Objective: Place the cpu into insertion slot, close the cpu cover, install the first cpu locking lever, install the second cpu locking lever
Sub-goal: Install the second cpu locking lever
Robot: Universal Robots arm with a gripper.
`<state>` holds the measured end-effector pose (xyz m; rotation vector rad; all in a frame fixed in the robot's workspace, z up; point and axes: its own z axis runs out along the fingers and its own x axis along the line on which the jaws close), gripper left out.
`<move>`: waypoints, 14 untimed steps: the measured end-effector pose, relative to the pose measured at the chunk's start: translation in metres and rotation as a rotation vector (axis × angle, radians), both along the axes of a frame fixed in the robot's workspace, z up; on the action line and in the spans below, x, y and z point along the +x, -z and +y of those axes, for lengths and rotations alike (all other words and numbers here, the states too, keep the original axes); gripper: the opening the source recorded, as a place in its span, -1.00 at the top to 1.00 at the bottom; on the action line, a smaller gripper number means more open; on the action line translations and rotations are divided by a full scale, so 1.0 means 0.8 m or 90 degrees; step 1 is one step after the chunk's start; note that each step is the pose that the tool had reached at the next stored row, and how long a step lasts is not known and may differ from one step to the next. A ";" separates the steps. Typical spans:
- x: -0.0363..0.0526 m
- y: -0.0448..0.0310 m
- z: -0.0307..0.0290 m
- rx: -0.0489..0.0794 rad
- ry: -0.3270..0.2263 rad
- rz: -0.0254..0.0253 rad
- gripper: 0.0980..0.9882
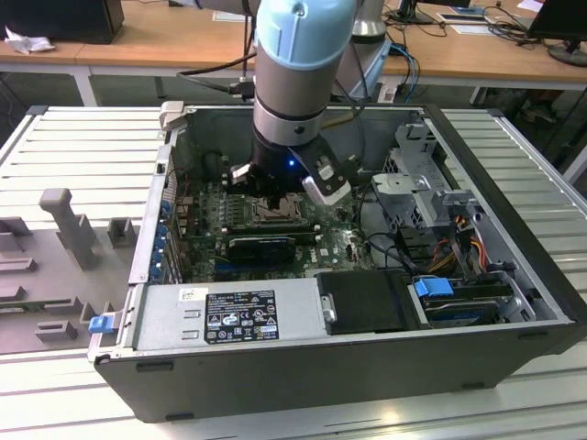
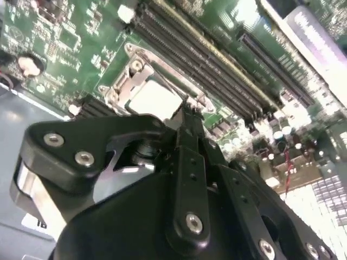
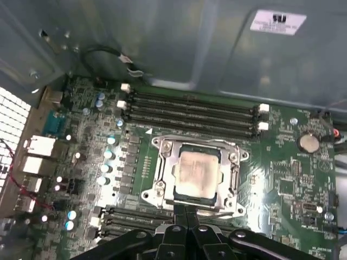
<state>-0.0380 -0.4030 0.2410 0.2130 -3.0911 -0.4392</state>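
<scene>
Jaws pressed together at the socket edge, cpu seated under the closed cover.

Gripper (image 3: 187, 215), jaws closed with nothing between them, tip at the near rim of the cpu cover (image 3: 233, 168). The cpu (image 3: 196, 173) lies in the insertion slot (image 3: 162, 165), face showing through the window. Memory slots (image 3: 190, 111) run just beyond; case wall (image 3: 162, 43) close behind. From outside, the arm (image 1: 298, 82) hides only part of the socket; locking levers hard to make out.

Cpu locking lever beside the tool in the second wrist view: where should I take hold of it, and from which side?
Probably its free end by the tool tips, coming from above: the lever is a thin rod lying low along the cpu cover, with memory slots crowding the far side.
</scene>
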 end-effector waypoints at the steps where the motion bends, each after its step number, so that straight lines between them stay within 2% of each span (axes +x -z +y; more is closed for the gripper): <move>1: 0.000 0.0024 -0.0001 0.000 0.011 0.0001 0.98; 3: -0.001 0.0066 0.0000 0.000 0.023 0.0001 0.98; 4: -0.007 0.0087 -0.0005 0.000 0.023 0.0000 0.98; 6: -0.024 0.0137 -0.0008 0.000 0.023 0.0001 0.98; 10: -0.026 0.0268 -0.0008 0.000 0.023 0.0001 0.98; 14: -0.027 0.0360 -0.0008 0.000 0.023 0.0001 0.98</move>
